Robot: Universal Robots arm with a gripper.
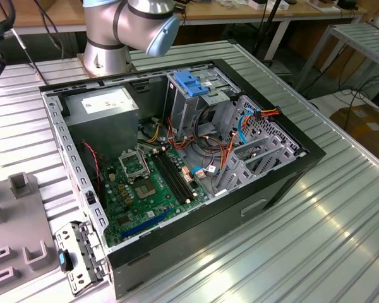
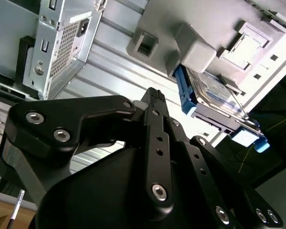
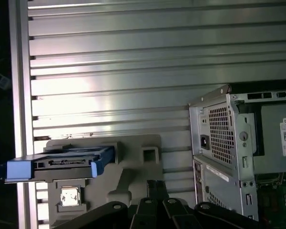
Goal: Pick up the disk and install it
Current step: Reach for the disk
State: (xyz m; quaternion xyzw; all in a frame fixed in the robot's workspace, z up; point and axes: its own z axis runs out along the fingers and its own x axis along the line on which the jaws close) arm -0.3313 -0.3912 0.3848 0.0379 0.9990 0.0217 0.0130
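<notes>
Your end effector (image 2: 153,93) is clenched with its tips together and nothing between them, and it hangs above the ribbed metal counter (image 1: 316,240), touching nothing. You find the disk (image 2: 213,98) apart from it, standing on edge in a slot of the grey fixture (image 2: 205,28), its silvery face framed by the bright blue carrier with one end tab jutting past the fixture's edge. In the first wrist view you see the disk (image 3: 62,164) held in that fixture (image 3: 133,157), with the end effector (image 3: 155,185) near it but not in contact, and the rear of the computer case (image 3: 219,129) beside the fixture on the counter. In the exterior view the case (image 1: 69,151) lies open on its side; look inside and you find the green motherboard (image 1: 145,183) on its floor, the grey power supply (image 1: 107,104) in the far corner, the metal drive cage (image 1: 183,107) with a blue handle (image 1: 189,83) on top, and a tangle of orange and red cables (image 1: 227,151) by the front bays
</notes>
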